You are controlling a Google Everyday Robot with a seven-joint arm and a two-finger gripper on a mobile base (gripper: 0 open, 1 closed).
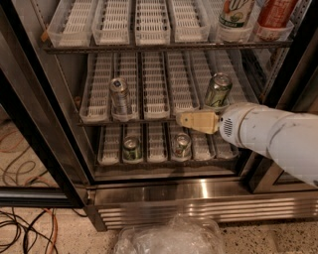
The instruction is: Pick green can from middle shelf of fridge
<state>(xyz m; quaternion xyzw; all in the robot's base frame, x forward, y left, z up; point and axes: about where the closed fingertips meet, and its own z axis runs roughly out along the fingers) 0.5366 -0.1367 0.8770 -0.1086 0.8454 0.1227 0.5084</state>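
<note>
We see the green can (217, 90) upright on the middle shelf (156, 84) of the fridge (198, 194), in a white lane tray toward the right and close to the front lip. Its sides are olive-green with pale silvery markings. The top is shiny silver and the pull tab is visible. No dents that we can make out.

The gripper (181, 119) is tan, on a white arm (271, 134) that comes in from the right. It hangs in front of the middle shelf's front edge, below and left of the green can. It sits near the can but not touching it. Jaws: we cannot tell whether they are apart or closed, as they read as one tan shape from this angle.

Other items:
- A silver-grey can (119, 95) stands upright two lanes in from the left on the same shelf, well apart from the green one.
- Two more cans (131, 149) (181, 145) are on the bottom rack.
- Two bottles (236, 15) (276, 14) are at the top right.
- A crumpled clear plastic bag (169, 237) lies on the floor in front of the louvred base.
- Cables (25, 225) run across the floor at left.
</note>
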